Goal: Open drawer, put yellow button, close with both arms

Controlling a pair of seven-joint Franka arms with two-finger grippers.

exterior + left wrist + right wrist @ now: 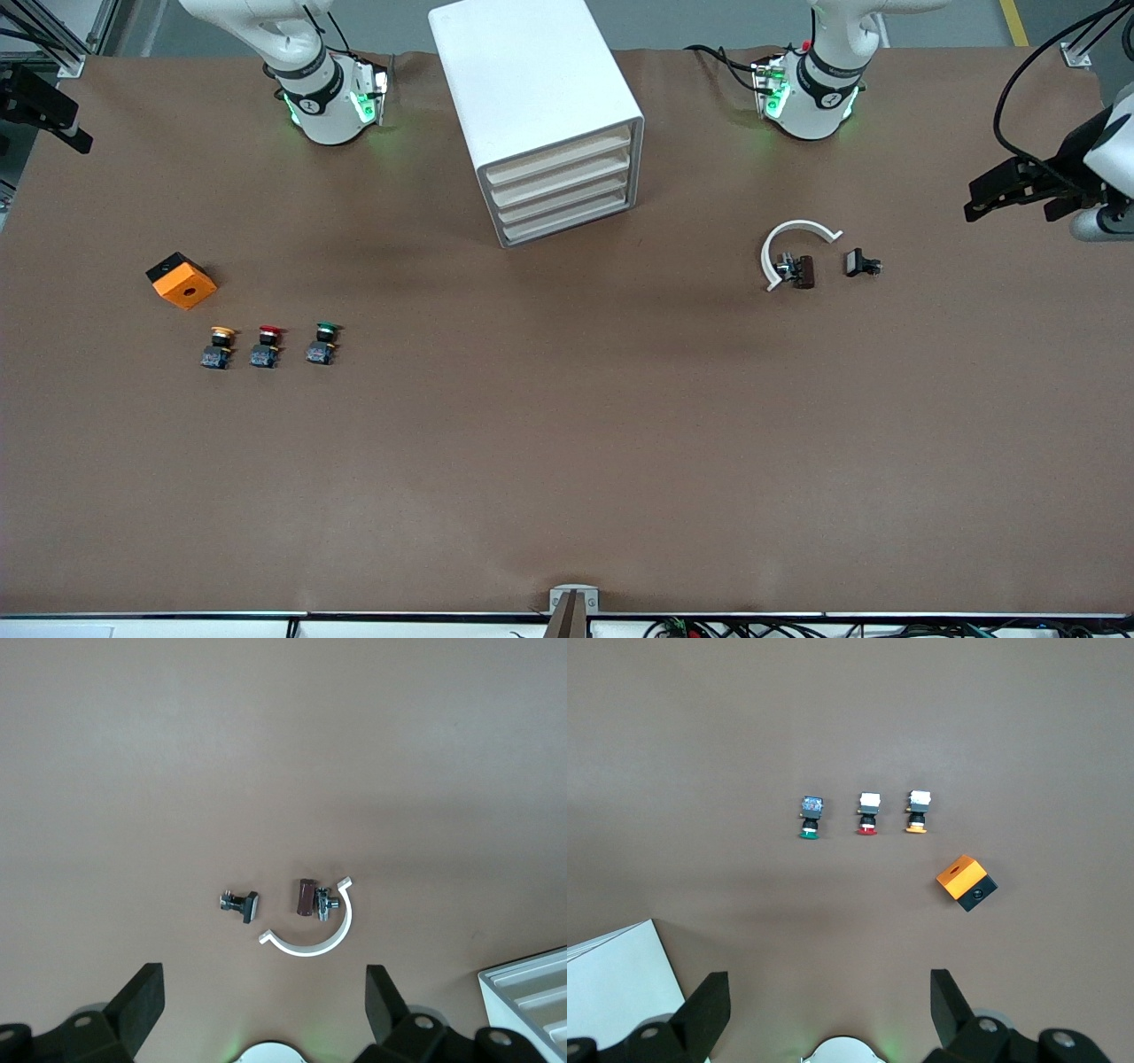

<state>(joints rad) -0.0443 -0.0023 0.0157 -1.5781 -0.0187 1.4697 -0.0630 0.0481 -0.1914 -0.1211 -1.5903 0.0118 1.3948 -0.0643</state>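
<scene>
- Four cream-fronted drawers, all shut, in tall white cabinet (540, 115); uppermost drawer (556, 159) first: hook its front edge squarely, pull straight.
- Left gripper (264, 1010), right gripper (829, 1010): both high over the table, jaws spread, empty.
- Tiny yellow-capped push button (219, 346): untouched, beside the red-capped one (267, 345).

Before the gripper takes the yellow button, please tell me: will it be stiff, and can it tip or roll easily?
The yellow button looks like rigid plastic, so probably stiff, not floppy. It is tiny, so likely light and easily nudged aside by a finger. Its round cap is wider than its dark body, so it may rock or roll a little if pushed sideways. The red-capped button lies beside it, leaving little room.
</scene>
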